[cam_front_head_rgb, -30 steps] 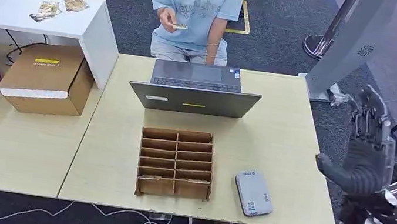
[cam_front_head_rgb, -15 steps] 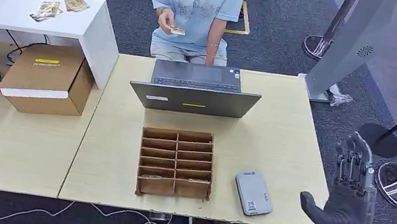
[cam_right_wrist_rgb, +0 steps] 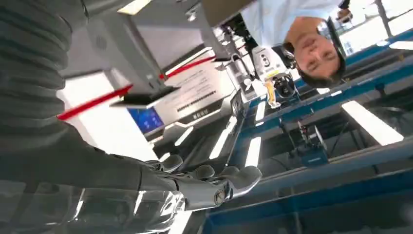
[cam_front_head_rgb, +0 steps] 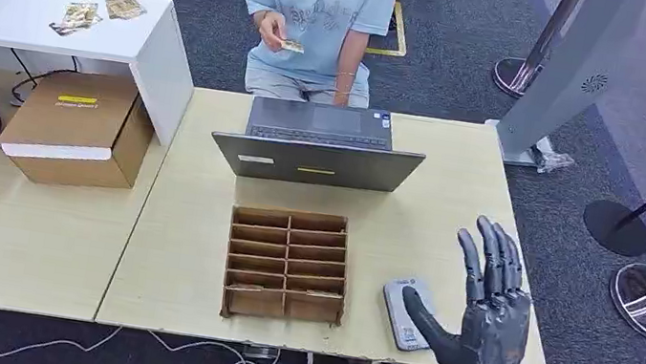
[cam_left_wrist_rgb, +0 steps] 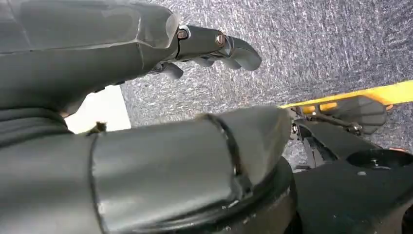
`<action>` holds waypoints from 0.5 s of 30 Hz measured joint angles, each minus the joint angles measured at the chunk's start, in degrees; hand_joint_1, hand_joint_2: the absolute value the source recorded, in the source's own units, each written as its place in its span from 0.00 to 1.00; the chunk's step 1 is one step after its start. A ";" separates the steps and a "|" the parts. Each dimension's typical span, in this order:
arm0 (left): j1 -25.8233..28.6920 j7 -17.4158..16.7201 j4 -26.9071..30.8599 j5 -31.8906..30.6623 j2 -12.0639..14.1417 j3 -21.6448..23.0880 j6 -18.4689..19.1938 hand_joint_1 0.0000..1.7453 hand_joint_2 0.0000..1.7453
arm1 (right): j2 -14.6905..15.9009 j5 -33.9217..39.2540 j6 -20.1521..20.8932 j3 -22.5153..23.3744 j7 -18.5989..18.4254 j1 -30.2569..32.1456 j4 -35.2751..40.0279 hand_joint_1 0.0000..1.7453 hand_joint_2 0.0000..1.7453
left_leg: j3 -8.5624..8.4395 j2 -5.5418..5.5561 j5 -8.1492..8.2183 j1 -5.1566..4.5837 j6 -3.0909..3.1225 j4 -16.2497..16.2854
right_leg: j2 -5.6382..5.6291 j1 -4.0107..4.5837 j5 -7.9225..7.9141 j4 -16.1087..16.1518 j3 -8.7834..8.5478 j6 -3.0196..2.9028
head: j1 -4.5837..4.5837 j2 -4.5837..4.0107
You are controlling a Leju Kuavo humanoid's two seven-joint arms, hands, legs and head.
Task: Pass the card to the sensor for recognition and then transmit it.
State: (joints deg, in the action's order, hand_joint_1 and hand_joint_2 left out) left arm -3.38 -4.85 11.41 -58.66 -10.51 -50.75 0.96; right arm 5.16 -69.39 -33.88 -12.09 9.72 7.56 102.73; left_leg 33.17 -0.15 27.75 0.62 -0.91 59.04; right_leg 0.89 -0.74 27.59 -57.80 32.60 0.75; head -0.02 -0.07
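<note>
Head view shows the right hand (cam_front_head_rgb: 486, 308) raised upright over the desk's (cam_front_head_rgb: 449, 220) front right corner, fingers spread and holding nothing, just beside the grey sensor (cam_front_head_rgb: 408, 308). The card (cam_front_head_rgb: 293, 44) is in the person's hand (cam_front_head_rgb: 274, 31) beyond the desk's far edge. Best to reach past the laptop (cam_front_head_rgb: 317, 147) with the palm level. The left hand (cam_left_wrist_rgb: 146, 58) hangs over carpet, fingers loosely apart, holding nothing.

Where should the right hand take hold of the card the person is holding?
Pinch the card's free edge, which sticks out sideways from the person's hand. Likely reach the open right hand forward over the laptop.
</note>
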 joint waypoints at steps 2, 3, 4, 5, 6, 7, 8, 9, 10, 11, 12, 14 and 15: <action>0.00 0.00 0.00 -0.37 -0.02 0.00 0.07 0.00 1.00 | -0.26 -5.76 0.28 -1.04 -4.13 -0.39 -1.22 0.00 0.00 | 0.00 0.00 0.00 0.00 0.00 0.00 | 0.00 0.00 0.00 0.00 0.00 0.00 | 0.00 0.00; 0.00 0.00 0.00 -0.48 -0.02 0.00 0.13 0.00 1.00 | -0.37 -7.97 0.44 -1.57 -5.99 -0.51 -1.77 0.00 0.00 | 0.00 0.00 0.00 -0.01 0.00 0.00 | 0.00 -0.01 0.00 0.00 0.00 0.00 | 0.02 0.00; 0.00 0.00 0.00 -0.48 -0.02 0.00 0.20 0.00 1.00 | -0.41 -9.42 0.61 -1.98 -7.22 -0.55 -2.12 0.00 0.00 | 0.00 0.01 0.00 -0.01 0.00 0.01 | 0.01 -0.01 0.00 0.00 0.00 0.00 | 0.00 0.02; 0.00 0.00 0.00 -0.48 -0.02 0.00 0.20 0.00 1.00 | -0.57 -10.88 0.94 -2.33 -8.57 -0.54 -2.44 0.00 0.00 | 0.00 0.01 0.00 -0.01 0.00 0.01 | 0.01 -0.01 0.00 0.00 0.00 0.00 | 0.00 0.00; 0.00 0.00 0.02 -0.48 -0.02 0.00 0.20 0.00 0.00 | -0.59 -12.23 1.53 -2.62 -9.85 -0.51 -2.64 0.00 0.00 | 0.00 0.01 0.00 -0.01 0.00 0.01 | 0.01 -0.01 0.00 0.00 0.01 0.00 | 0.00 0.00; 0.00 0.00 0.00 -0.48 -0.02 -0.02 0.22 0.00 0.00 | -0.59 -13.63 2.19 -2.88 -11.19 -0.44 -2.82 0.00 0.00 | 0.00 0.01 0.00 -0.01 0.00 0.01 | 0.00 -0.01 0.00 0.00 0.01 0.00 | 0.00 0.00; 0.00 0.02 0.02 -0.48 -0.02 -0.07 0.22 0.00 0.00 | -0.59 -14.82 3.20 -3.10 -12.46 -0.38 -2.95 0.00 0.00 | 0.00 0.01 0.00 -0.01 0.00 0.01 | 0.00 -0.01 0.00 0.00 0.01 0.00 | 0.00 0.00; 0.00 0.02 0.02 -0.46 -0.02 -0.13 0.24 0.00 0.00 | -0.59 -16.05 4.79 -3.19 -13.72 -0.24 -2.97 0.00 0.00 | 0.00 0.01 0.01 -0.01 0.00 0.01 | 0.00 0.00 0.00 0.00 0.02 0.00 | 0.00 0.00; 0.00 0.04 0.00 -0.37 -0.02 -0.28 0.33 0.00 0.00 | -0.59 -17.42 7.11 -3.21 -15.24 -0.03 -2.97 0.00 0.00 | 0.00 0.01 0.01 -0.01 0.00 0.01 | 0.00 0.00 0.00 0.00 0.02 0.00 | 0.00 0.00; 0.00 0.09 0.00 -0.33 -0.02 -0.50 0.41 0.00 0.00 | -0.59 -18.21 9.32 -3.23 -16.59 0.31 -2.97 0.00 0.00 | 0.00 0.01 0.01 -0.01 0.00 0.01 | 0.01 0.00 0.01 0.00 0.02 0.00 | 0.00 0.00; 0.01 0.09 0.00 -0.33 -0.02 -0.66 0.42 0.00 0.00 | -0.59 -18.61 11.02 -3.23 -17.77 0.63 -2.90 0.00 0.00 | 0.01 0.01 0.01 0.00 0.00 0.01 | 0.01 0.00 0.01 0.00 0.02 0.00 | 0.02 0.00; 0.02 0.09 0.00 -0.33 -0.02 -0.92 0.42 0.00 0.00 | -0.59 -18.89 14.13 -3.23 -19.60 1.22 -2.69 0.00 0.00 | 0.00 0.01 0.01 0.00 0.00 0.01 | -0.01 0.00 0.01 0.00 0.03 0.00 | 0.00 0.00; 0.02 0.09 0.00 -0.33 -0.02 -0.94 0.48 0.00 0.00 | -0.59 -18.89 15.65 -3.23 -20.54 1.43 -2.58 0.00 0.00 | 0.00 0.00 0.01 0.00 0.00 0.01 | -0.01 0.00 0.01 0.00 0.02 0.00 | 0.00 0.00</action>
State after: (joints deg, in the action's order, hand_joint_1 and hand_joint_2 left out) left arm -3.37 -4.76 11.41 -58.99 -10.54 -51.69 1.44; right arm 4.57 -88.28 -18.22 -15.32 -10.82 8.99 100.15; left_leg 33.17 -0.14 27.76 0.62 -0.91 59.05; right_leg 0.88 -0.74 27.59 -57.79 32.62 0.75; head -0.02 -0.07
